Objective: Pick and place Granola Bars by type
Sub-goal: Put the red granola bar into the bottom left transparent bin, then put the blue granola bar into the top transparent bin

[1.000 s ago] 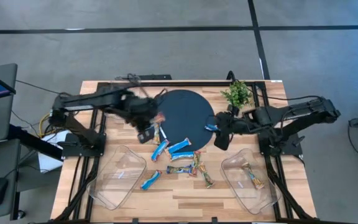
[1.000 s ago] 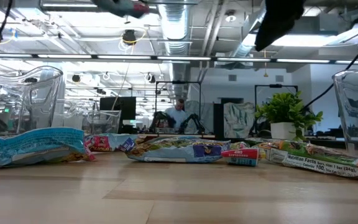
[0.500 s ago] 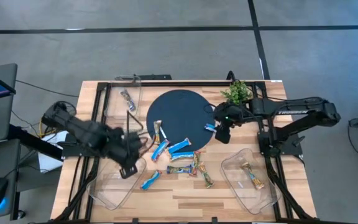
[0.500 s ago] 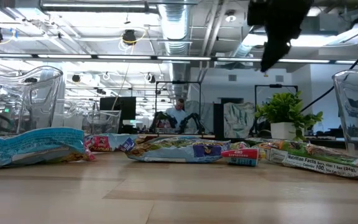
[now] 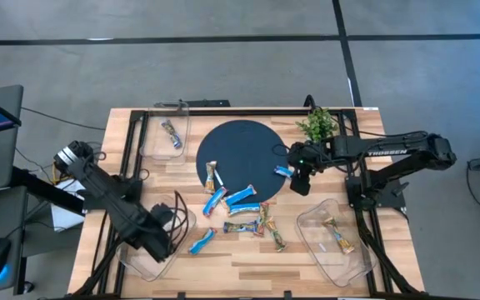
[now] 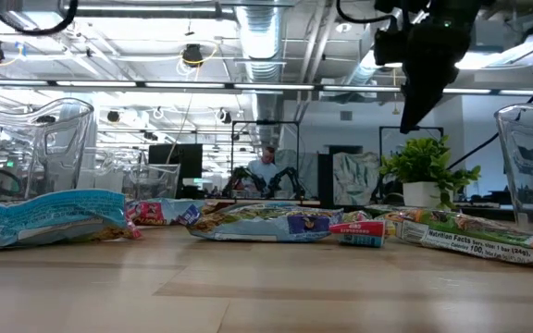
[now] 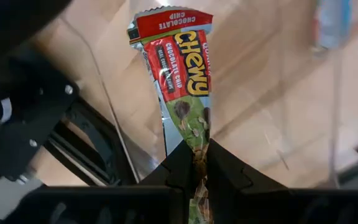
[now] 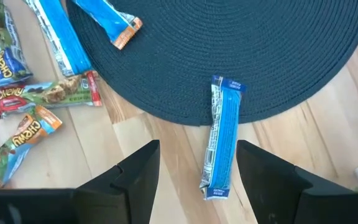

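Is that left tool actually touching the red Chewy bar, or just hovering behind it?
Touching. The left wrist view shows the left tool shut on the lower end of the red Chewy bar, with the wrapper pinched between its two dark fingers.

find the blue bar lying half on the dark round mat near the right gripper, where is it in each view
high view: blue bar at the mat's right edge, just left of the open right gripper.
right wrist view: blue bar centre frame between the fingers, one end on the mat, the other on wood.
low view: cannot pick it out.
left wrist view: not in it.
shared landmark: the dark round mat.
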Tool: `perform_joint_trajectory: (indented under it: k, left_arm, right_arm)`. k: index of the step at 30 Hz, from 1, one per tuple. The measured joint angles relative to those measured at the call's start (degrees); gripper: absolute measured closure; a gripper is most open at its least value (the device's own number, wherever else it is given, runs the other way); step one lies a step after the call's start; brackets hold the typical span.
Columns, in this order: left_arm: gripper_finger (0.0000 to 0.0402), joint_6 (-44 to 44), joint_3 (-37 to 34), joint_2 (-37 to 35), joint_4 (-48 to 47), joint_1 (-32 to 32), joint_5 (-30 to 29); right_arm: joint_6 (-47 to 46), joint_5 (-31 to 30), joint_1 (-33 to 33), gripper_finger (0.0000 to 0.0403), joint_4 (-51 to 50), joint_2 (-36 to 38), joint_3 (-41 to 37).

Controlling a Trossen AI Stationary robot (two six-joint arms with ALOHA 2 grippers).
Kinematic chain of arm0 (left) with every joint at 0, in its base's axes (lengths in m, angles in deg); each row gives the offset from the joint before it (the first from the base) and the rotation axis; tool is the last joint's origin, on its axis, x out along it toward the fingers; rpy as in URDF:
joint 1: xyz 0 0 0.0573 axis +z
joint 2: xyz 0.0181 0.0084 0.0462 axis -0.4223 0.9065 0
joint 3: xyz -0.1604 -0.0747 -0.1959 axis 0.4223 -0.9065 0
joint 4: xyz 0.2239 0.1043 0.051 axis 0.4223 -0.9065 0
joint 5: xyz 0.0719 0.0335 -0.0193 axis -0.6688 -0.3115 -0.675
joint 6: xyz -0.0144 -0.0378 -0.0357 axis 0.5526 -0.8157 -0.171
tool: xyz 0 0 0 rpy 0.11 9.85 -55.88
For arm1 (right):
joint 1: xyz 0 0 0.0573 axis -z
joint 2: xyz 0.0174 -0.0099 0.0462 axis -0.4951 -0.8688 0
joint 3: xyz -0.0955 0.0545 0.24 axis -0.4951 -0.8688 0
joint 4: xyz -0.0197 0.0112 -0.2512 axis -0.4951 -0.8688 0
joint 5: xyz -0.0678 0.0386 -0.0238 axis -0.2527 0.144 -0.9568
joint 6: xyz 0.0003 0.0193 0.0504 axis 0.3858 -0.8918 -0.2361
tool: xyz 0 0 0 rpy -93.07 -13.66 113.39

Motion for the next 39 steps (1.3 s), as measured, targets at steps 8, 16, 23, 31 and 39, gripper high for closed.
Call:
perform_joint_trajectory:
  k: [8, 16, 23, 31, 39]
  left_arm:
    - [0.0306, -5.55, -1.64, -0.04, -0.18, -2.07, -0.99]
    - [0.0242, -7.73, -1.64, -0.04, 0.41, -5.42, -1.55]
    - [0.0235, -13.26, -1.64, -0.04, -0.90, -8.53, -5.04]
    - [0.0235, -15.93, -1.64, -0.04, -1.55, -10.27, -7.18]
    - [0.0235, -15.73, -1.64, -0.04, -3.63, -10.25, -9.31]
  right_arm:
    - [-1.41, 0.14, 3.39, 0.0191, -0.60, 0.00, 0.00]
    - [0.48, 8.38, 7.32, 0.0179, -0.39, -4.98, 0.00]
    - [-0.06, 5.83, 7.94, 0.0178, 0.64, -15.76, -0.02]
    - [-3.74, 4.15, 8.45, 0.0176, 3.75, -21.19, 0.00]
    - [-5.12, -0.59, 8.45, 0.0180, 5.17, -21.55, 0.00]
